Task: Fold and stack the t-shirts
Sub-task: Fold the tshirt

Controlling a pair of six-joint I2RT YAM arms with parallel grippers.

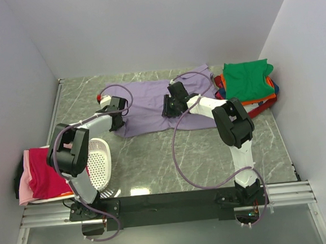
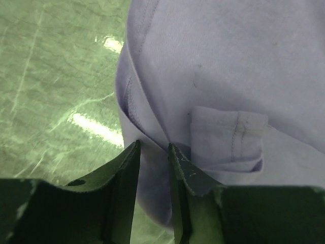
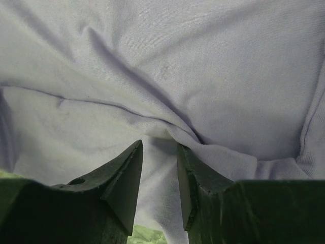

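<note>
A lavender-purple t-shirt (image 1: 144,101) lies spread on the green marble table (image 1: 154,156), at the back middle. My left gripper (image 1: 117,123) is at the shirt's near-left edge. In the left wrist view it (image 2: 154,148) is part open, with loose cloth of the shirt (image 2: 228,66) showing between the jaws. My right gripper (image 1: 168,111) is on the shirt's middle. In the right wrist view it (image 3: 160,148) is part open at a ridge of the cloth (image 3: 167,66), and creases run out from the jaws. A green shirt (image 1: 249,78) tops a folded stack at the back right. A magenta-red shirt (image 1: 42,171) lies over a pink one (image 1: 23,194) at the left.
A white perforated basket (image 1: 100,161) stands by the left arm, next to the magenta-red shirt. Orange, blue and red cloth edges (image 1: 263,98) show under the green shirt. Grey walls close in the table on three sides.
</note>
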